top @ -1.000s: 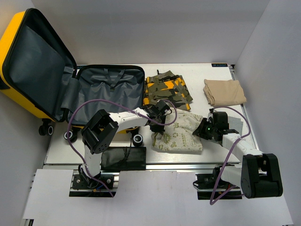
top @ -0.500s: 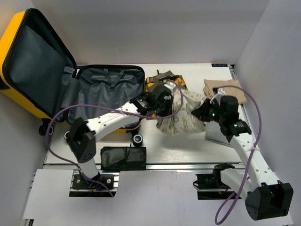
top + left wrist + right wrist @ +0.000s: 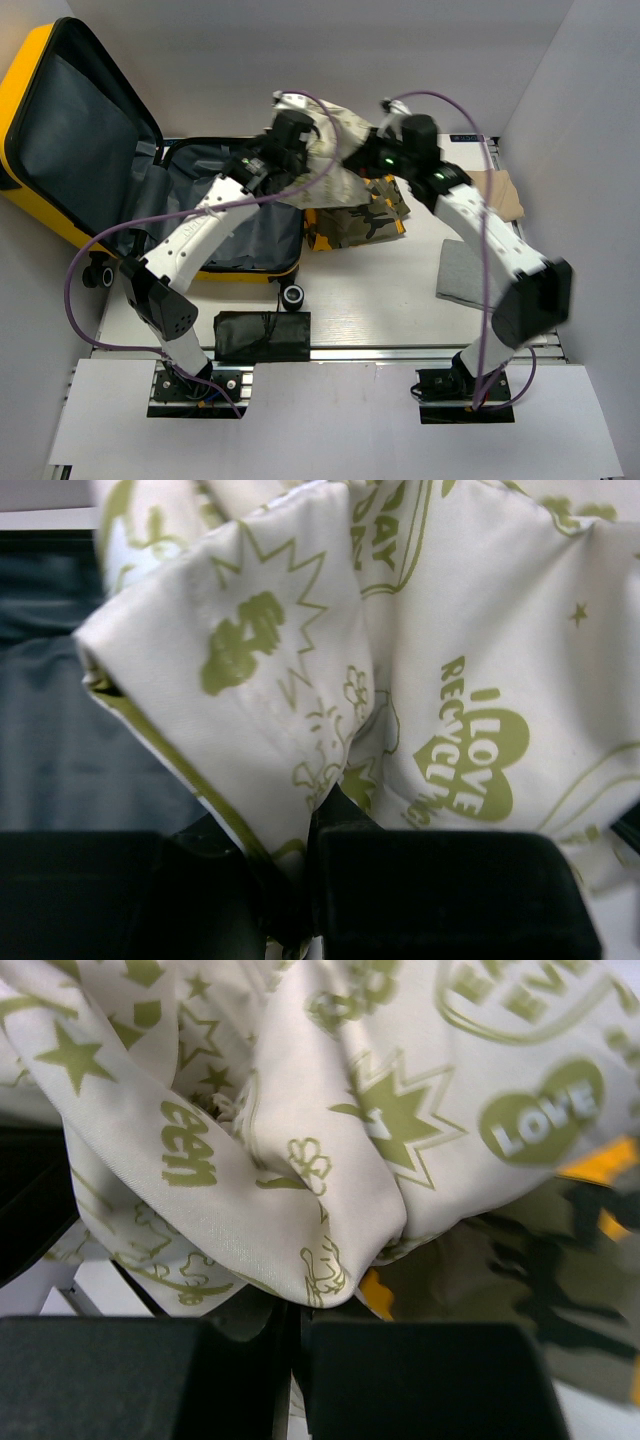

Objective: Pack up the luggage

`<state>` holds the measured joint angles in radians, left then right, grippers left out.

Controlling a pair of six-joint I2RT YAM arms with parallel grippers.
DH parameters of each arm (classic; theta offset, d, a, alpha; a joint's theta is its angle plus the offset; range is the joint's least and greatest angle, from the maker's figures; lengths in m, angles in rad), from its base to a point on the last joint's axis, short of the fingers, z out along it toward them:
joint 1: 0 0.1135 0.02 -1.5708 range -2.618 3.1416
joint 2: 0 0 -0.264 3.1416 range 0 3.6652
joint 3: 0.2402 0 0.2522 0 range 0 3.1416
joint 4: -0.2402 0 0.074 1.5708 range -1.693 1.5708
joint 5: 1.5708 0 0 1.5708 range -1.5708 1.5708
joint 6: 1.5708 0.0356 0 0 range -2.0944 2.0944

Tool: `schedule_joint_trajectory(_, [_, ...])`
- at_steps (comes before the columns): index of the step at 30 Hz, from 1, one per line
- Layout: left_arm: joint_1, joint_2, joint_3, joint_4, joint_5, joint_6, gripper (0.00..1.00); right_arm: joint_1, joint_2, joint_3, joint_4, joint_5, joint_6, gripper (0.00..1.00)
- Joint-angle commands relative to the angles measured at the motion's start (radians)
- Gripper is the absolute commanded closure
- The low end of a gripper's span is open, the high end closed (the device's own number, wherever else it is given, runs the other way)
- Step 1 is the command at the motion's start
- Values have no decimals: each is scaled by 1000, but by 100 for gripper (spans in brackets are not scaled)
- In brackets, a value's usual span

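Green print on the cloth (image 3: 300, 680) reads "I LOVE RECYCL…", its last letters cut off, with "DAY" above it. From the right wrist, "LOVE" and "een" show on its folds.

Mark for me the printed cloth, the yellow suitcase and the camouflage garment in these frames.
printed cloth (image 3: 345, 125), top external view, on its raised middle stretch.
yellow suitcase (image 3: 80, 130), top external view, on the grey lining of the upright lid.
camouflage garment (image 3: 355, 222), top external view, on its near, uncovered part.
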<state>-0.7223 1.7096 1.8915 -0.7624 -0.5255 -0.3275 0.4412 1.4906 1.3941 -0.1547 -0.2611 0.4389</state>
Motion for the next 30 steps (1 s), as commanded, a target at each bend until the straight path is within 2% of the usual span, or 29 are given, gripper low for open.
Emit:
schedule_joint_trajectory(1, [154, -33, 3, 61, -100, 21, 100, 106, 185, 247, -61, 16, 6, 100])
schedule_joint_trajectory(6, [320, -24, -63, 135, 22, 83, 100, 201, 571, 711, -210, 137, 27, 100])
schedule_joint_trajectory(8, [383, 1, -97, 172, 54, 97, 100, 214, 670, 772, -209, 195, 76, 100])
schedule_joint_trajectory(14, [510, 87, -127, 166, 171, 62, 100, 241, 807, 796, -167, 257, 144, 100])
schedule_joint_trajectory(18, [549, 102, -219, 199, 225, 41, 100, 251, 846, 790, -189, 324, 149, 100])
schedule_joint_trajectory(24, [578, 145, -296, 248, 242, 15, 100, 246, 901, 780, -209, 342, 161, 100])
schedule_joint_trajectory(26, [590, 171, -281, 267, 242, 22, 100, 251, 919, 780, -213, 326, 167, 100])
schedule_joint_trajectory(30, [610, 251, -184, 186, 222, 21, 100, 252, 933, 778, -227, 301, 175, 100])
